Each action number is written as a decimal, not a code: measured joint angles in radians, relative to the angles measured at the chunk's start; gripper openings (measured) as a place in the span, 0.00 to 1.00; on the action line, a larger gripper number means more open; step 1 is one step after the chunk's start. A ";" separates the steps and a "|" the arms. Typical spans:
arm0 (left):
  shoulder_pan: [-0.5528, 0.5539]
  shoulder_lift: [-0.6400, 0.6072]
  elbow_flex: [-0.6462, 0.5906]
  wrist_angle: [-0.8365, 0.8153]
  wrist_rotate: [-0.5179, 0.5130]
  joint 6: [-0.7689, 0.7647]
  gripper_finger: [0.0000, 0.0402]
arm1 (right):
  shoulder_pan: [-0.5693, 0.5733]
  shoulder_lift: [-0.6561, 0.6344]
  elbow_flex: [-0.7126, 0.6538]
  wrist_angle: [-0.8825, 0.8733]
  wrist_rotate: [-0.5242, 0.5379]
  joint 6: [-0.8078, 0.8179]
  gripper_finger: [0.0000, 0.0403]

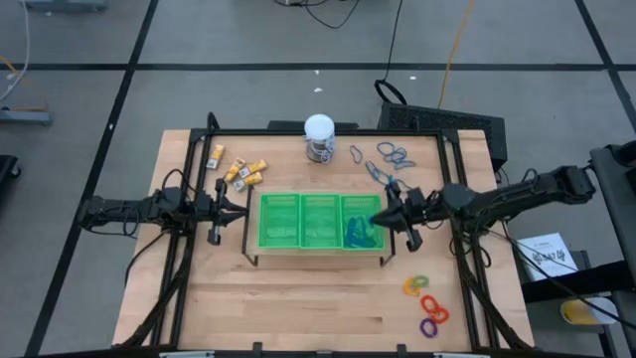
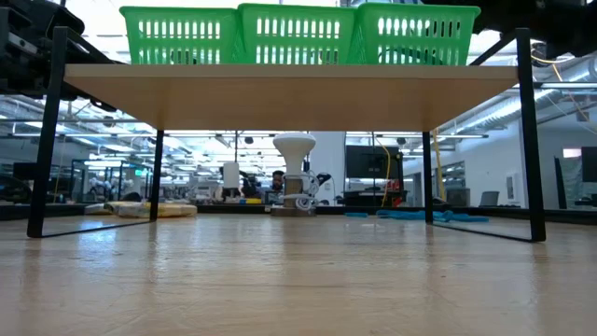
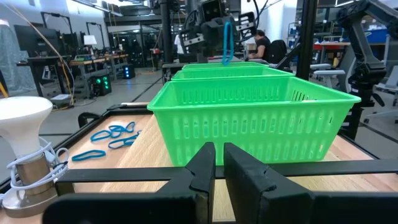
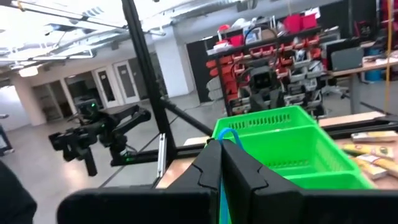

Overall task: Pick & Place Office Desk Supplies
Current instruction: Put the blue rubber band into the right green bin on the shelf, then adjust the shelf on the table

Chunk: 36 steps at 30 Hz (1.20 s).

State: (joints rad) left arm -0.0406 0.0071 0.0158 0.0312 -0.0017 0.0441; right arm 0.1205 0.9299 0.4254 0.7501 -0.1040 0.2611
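A green three-compartment tray stands on a raised wooden shelf in the middle of the table. My right gripper is over the tray's right compartment, shut on a thin blue loop. More blue loops lie in that compartment. Other blue and grey loops lie on the table at the far right. Yellow-and-white blocks lie at the far left. Orange, purple and green rings lie at the near right. My left gripper is slightly open and empty, just left of the tray. My right gripper pinches the blue loop between its two fingers, which come roughly level from the table's right side. The loop's top bend arches just past the fingertips. In the left wrist view the loop hangs slack below the fingers, clear of the tray.
A white-topped round jar stands on the table behind the tray, between the blocks and the loops. The shelf's black frame legs stand around the tray. Bare wood shows at the table's near side.
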 joint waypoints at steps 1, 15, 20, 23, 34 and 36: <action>0.000 0.000 0.000 0.000 0.000 0.000 0.11 | 0.005 0.001 0.002 -0.005 0.000 0.000 0.00; 0.000 0.000 -0.001 0.001 0.000 0.000 0.11 | 0.012 0.001 0.023 -0.123 -0.002 0.001 0.06; 0.000 0.000 -0.001 0.002 0.000 0.000 0.11 | 0.012 0.001 0.022 -0.127 -0.002 -0.019 0.16; 0.000 0.000 -0.001 0.003 0.000 0.000 0.11 | 0.012 -0.009 0.022 -0.133 -0.001 -0.045 0.22; 0.000 0.000 -0.001 0.003 0.000 0.000 0.11 | 0.012 -0.169 0.021 -0.294 0.467 -0.152 0.31; 0.000 0.000 -0.001 0.003 0.000 0.000 0.11 | 0.012 -0.188 0.021 -0.366 0.601 -0.139 0.31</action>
State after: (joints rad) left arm -0.0408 0.0071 0.0147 0.0345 -0.0017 0.0441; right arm 0.1323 0.7421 0.4465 0.3843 0.4969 0.1225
